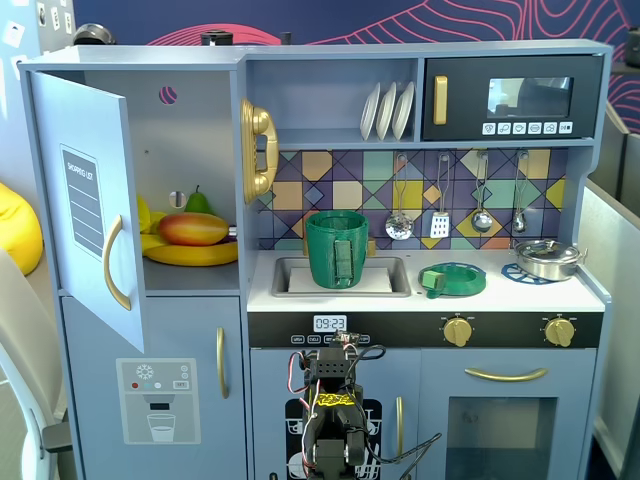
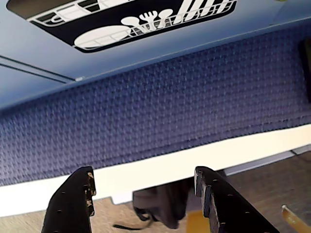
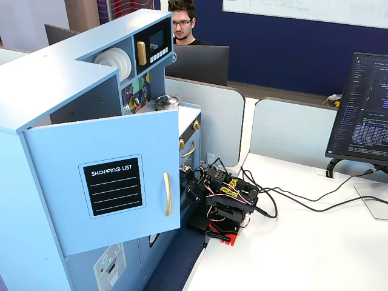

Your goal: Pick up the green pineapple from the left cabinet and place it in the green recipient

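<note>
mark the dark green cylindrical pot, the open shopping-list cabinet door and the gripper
Dark green cylindrical pot [image 1: 337, 248]: a fixed view, on its front wall by the strap handle.
Blue-grey shopping-list cabinet door [image 1: 92, 215]: a fixed view, on the door panel.
Black two-finger gripper [image 2: 146, 187]: wrist view, midway between fingertips.

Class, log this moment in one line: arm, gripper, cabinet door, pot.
arm folded low | gripper open, empty | left cabinet door open | green recipient in sink | pineapple unseen

We counted three plates [image 1: 387, 110], four hanging utensils [image 1: 441, 200] and two stove knobs [image 1: 458, 331]. We saw one green pot [image 1: 337, 248], one steel pan [image 1: 547, 258], one mango [image 1: 193, 229].
</note>
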Available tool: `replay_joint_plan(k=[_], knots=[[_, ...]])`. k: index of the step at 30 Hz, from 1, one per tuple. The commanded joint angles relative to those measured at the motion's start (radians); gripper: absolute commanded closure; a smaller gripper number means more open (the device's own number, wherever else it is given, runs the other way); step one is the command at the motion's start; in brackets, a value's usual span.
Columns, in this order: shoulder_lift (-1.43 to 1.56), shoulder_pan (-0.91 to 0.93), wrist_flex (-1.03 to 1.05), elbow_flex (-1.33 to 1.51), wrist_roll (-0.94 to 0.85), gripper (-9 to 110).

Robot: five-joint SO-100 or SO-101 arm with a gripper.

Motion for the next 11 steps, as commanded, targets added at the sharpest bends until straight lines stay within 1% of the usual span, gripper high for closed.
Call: replay_joint_plan(k=[1, 2, 11], knots=[[-0.014, 0.015, 0.19, 0.002, -0.072, 84], [-0.014, 0.015, 0.193, 0.002, -0.094, 84], [-0.014, 0.015, 0.193, 0.002, -0.089, 84]])
